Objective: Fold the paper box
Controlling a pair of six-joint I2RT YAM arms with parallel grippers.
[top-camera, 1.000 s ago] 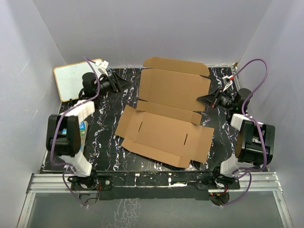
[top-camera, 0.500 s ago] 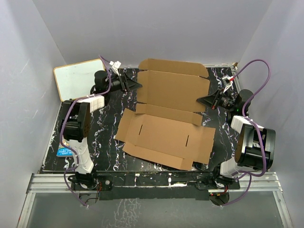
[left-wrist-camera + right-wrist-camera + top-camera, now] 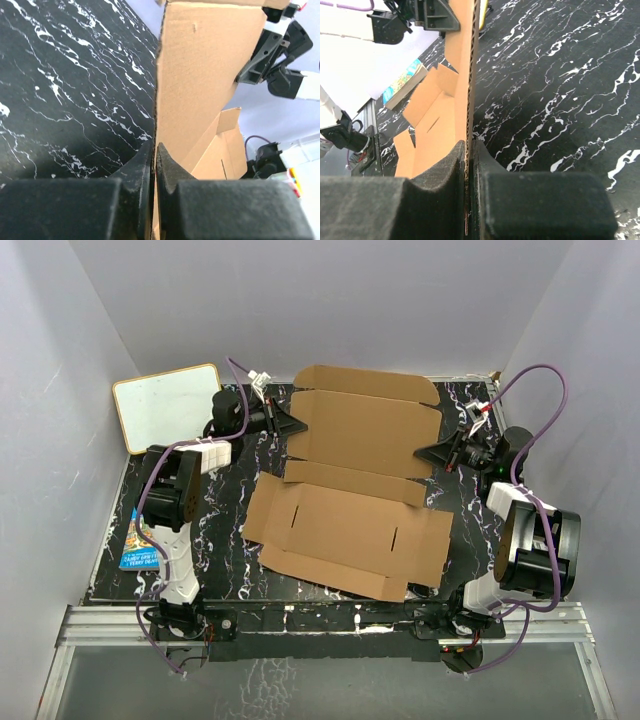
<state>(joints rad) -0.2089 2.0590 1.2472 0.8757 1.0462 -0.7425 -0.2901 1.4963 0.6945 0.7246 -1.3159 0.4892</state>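
Paper box [image 3: 350,520] edges clamped by left pincer [image 3: 298,427] and right pincer [image 3: 422,451].

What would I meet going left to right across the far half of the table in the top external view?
white board → left gripper → paper box → right gripper

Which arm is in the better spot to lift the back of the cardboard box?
Neither wins, I think: the left gripper is shut on the paper box's left edge, the right gripper on its right edge; they'd lift together.
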